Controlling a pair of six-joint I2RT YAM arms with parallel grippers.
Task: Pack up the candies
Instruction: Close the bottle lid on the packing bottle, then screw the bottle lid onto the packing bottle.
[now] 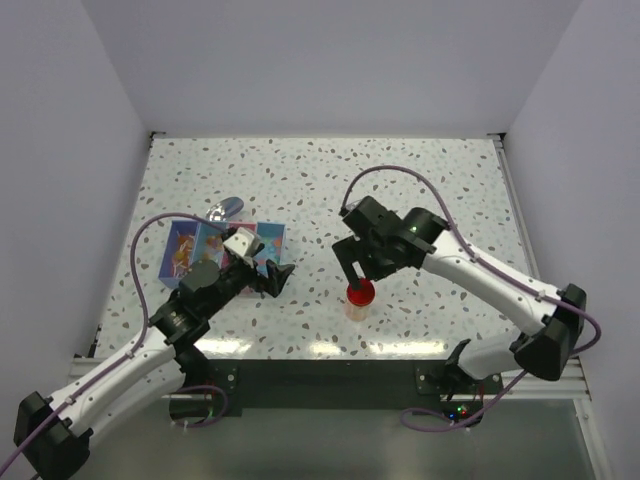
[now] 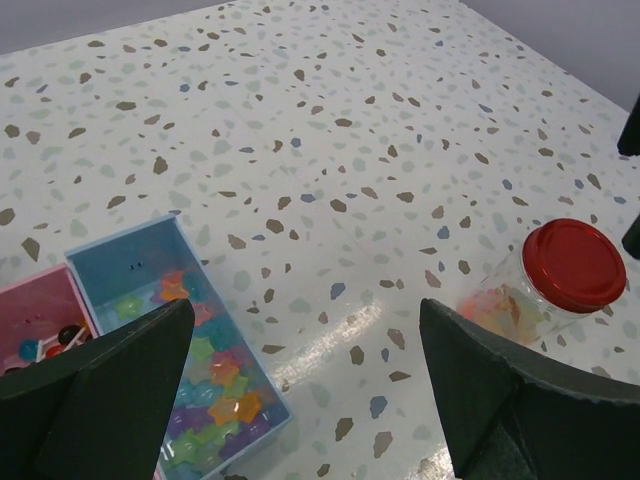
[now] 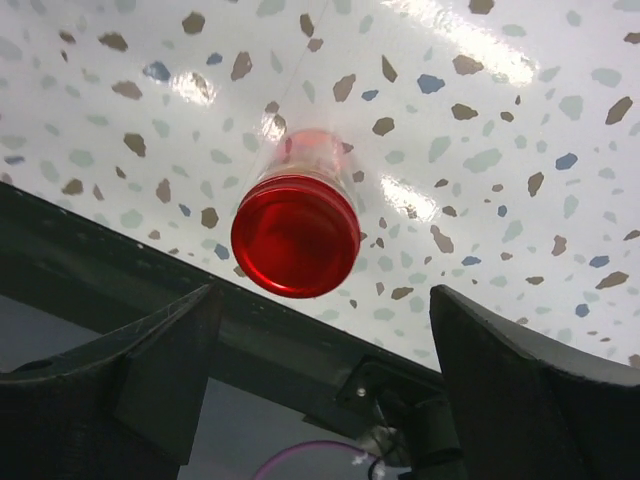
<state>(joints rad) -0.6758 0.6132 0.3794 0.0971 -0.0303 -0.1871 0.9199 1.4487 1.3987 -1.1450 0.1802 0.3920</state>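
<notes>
A clear jar with a round red lid (image 1: 360,293) stands upright near the table's front edge, and candies (image 2: 497,308) show through its wall. More candies (image 2: 212,372), star-shaped and multicoloured, fill the blue compartment of the tray (image 1: 268,235). A few small dark and red ones (image 2: 58,338) lie in the pink compartment. My right gripper (image 1: 360,268) hangs open just above and behind the jar. Its fingers (image 3: 160,370) stand wide apart, clear of the lid (image 3: 296,235). My left gripper (image 1: 277,279) is open and empty between the tray and the jar (image 2: 573,265).
A metal scoop (image 1: 225,210) lies behind the tray. The table's dark front rail (image 3: 300,350) runs close under the jar. White walls close in the table on three sides.
</notes>
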